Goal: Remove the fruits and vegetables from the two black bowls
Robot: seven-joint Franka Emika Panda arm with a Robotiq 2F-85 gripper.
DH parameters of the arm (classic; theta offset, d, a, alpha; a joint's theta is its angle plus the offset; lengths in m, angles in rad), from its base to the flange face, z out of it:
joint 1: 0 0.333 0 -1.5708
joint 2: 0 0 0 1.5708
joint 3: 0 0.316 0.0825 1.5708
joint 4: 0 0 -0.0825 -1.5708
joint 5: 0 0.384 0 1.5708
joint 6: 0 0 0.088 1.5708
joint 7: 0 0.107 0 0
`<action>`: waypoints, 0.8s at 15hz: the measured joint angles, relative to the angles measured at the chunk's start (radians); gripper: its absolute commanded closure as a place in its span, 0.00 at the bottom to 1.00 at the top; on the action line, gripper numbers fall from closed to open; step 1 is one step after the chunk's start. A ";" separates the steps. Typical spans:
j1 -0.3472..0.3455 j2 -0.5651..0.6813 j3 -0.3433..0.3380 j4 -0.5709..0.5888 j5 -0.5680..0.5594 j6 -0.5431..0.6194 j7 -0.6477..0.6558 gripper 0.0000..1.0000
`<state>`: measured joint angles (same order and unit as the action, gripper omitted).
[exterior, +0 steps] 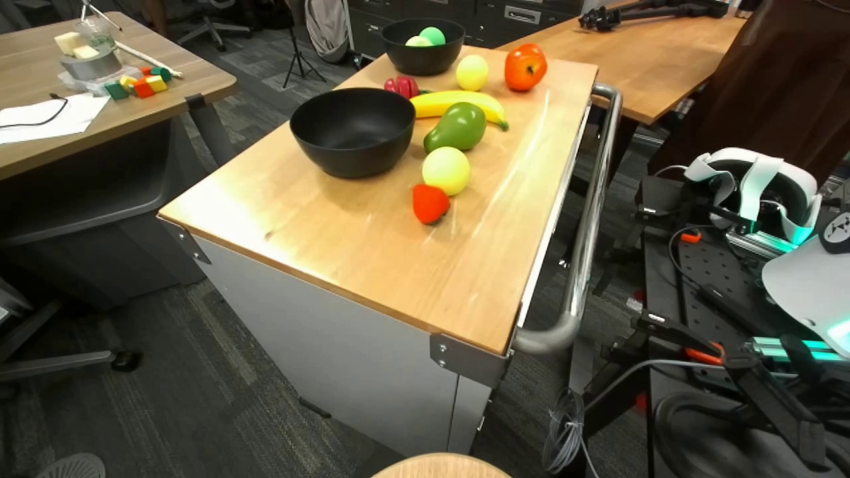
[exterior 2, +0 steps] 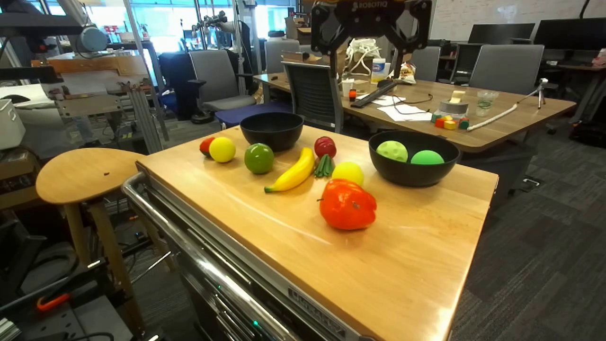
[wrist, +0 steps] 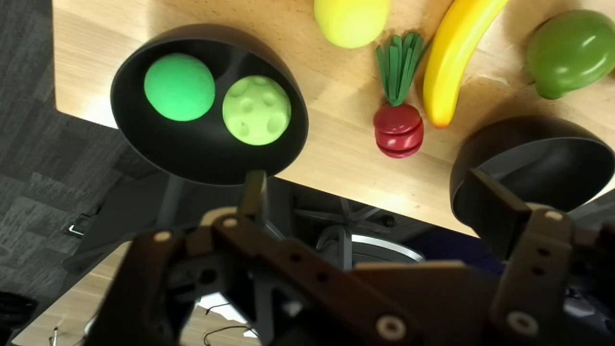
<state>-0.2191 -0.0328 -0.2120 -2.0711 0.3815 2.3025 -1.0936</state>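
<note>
A black bowl (exterior 2: 414, 175) holds a green ball (exterior 2: 427, 157) and a light green dimpled ball (exterior 2: 392, 151); all three also show in the wrist view. The second black bowl (exterior: 352, 133) is empty. On the wooden top lie an orange-red pepper (exterior 2: 348, 206), a yellow ball (exterior 2: 349, 172), a red radish with green leaves (wrist: 399, 132), a banana (exterior 2: 293, 175), a green avocado (exterior: 458, 126), another yellow ball (exterior: 446, 170) and a strawberry (exterior: 430, 204). My gripper (exterior 2: 364, 76) is open and empty, raised above the top; its fingers also show in the wrist view (wrist: 367, 187).
The wooden cart top (exterior 2: 402, 270) has a metal handle bar (exterior: 594, 219) along one long edge. A round stool (exterior 2: 90, 173) stands beside the cart. A desk (exterior: 192, 86) with coloured blocks, tape and papers stands beyond another edge.
</note>
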 measured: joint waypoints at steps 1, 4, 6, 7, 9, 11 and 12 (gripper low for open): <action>0.000 0.002 -0.001 -0.009 0.000 0.002 -0.001 0.00; 0.001 0.007 0.000 -0.022 0.000 0.004 0.000 0.00; 0.006 0.024 0.008 -0.019 0.000 0.026 0.037 0.00; 0.013 0.042 0.015 -0.006 0.002 0.051 0.071 0.00; 0.025 0.095 0.032 0.042 0.003 0.094 0.163 0.00; 0.030 0.167 0.051 0.113 0.004 0.122 0.273 0.13; 0.030 0.206 0.057 0.152 0.003 0.128 0.330 0.26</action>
<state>-0.1891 0.1733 -0.1546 -1.9192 0.3850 2.4301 -0.7640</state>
